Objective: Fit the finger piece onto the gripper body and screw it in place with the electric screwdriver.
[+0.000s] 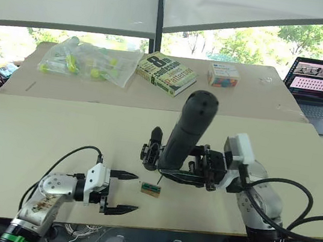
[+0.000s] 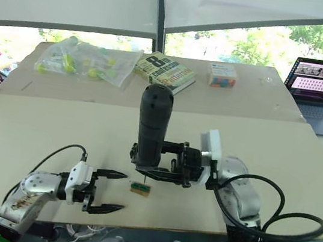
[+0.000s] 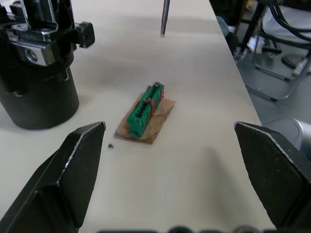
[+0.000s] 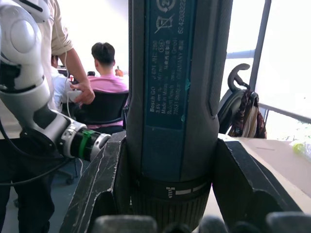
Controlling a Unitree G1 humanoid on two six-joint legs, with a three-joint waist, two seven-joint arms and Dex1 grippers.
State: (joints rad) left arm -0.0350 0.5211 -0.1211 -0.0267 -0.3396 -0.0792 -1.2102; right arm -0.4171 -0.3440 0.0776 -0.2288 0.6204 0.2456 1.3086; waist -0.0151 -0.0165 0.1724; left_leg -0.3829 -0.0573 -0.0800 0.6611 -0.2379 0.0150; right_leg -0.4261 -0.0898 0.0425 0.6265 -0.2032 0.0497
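Pale, matte board covers the tabletop, with bright windows behind, a book, a bag of small yellow-green parts, a little box and a laptop along the far side. The electric screwdriver stands nearly upright, rounded end up, clamped between the jaws of the right gripper; the right wrist view shows its smooth black plastic barrel with a blue printed label and a ribbed collar held on both sides. Just beside it, on the robot's left, sits the gripper body, a small black blocky part; the left wrist view shows silvery metal faces and a bore on it. The left gripper hovers low over the board with its jaws wide apart and empty, pointed at a tiny tan-and-green block carrying two small screws. I cannot pick out the finger piece with certainty. The main risk seems to be the tall, top-heavy screwdriver: held low on a slick barrel, it could slip or tilt in the grasp and drag the thin bit off its screw. The gripper body is light and unclamped, so torque from the driver could spin or slide it on the smooth board. The open left jaws could also nudge the small block and scatter its screws.
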